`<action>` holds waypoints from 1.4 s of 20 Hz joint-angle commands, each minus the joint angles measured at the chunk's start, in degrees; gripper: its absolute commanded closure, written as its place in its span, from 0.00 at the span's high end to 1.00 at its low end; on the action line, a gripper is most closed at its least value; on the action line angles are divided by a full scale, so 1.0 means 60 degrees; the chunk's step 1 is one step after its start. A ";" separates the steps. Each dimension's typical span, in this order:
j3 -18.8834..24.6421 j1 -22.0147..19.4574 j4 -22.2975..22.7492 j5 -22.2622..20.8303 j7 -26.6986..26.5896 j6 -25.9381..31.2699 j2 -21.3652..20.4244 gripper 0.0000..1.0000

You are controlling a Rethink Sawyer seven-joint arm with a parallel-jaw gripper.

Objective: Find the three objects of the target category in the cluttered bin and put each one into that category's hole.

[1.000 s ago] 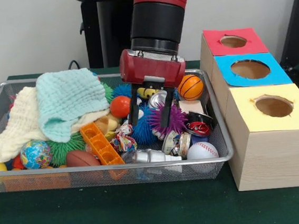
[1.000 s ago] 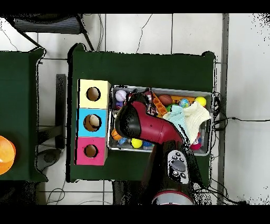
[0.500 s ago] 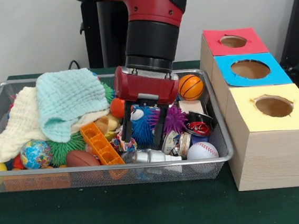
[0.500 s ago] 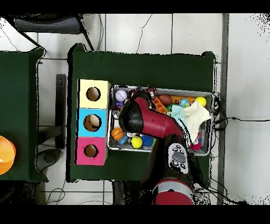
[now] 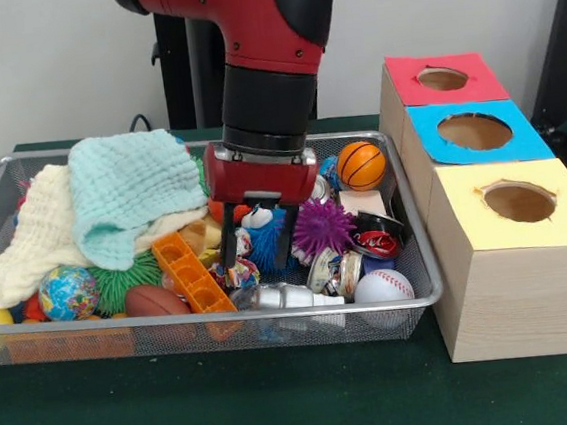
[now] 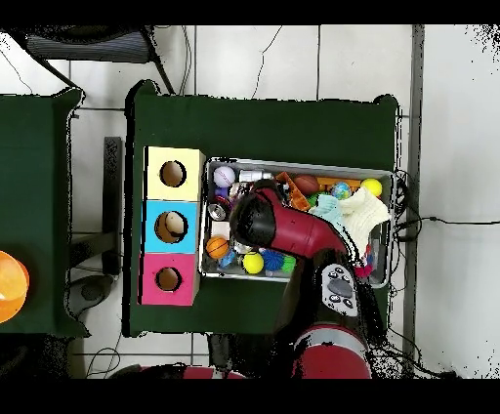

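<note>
The wire mesh bin (image 5: 94, 331) is full of mixed toys, cans and cloths; it also shows in the overhead view (image 6: 383, 176). My gripper (image 5: 257, 247) is open and low in the bin's middle. Its fingers (image 5: 229, 248) stand on either side of a blue spiky ball (image 5: 264, 236). A purple spiky ball (image 5: 322, 227) lies just right of it. A small basketball (image 5: 360, 165) and a baseball (image 5: 382, 285) lie at the bin's right end. In the overhead view the red arm (image 6: 283, 227) hides the gripper.
Three wooden boxes stand right of the bin, each with a hole: red top (image 5: 441, 79), blue top (image 5: 475, 132), yellow top (image 5: 519, 202). A mint cloth (image 5: 126, 192) and a cream cloth (image 5: 26, 247) cover the bin's left. An orange block (image 5: 192, 272) and a silver can (image 5: 282, 296) lie near the front rim.
My gripper has moved left in the front view and gone lower into the bin, from over the purple spiky ball to around the blue one. It has stayed open.
</note>
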 commanded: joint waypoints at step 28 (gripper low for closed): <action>0.2783 -0.2021 0.1204 -0.1369 0.1576 -0.0256 0.1701 1.00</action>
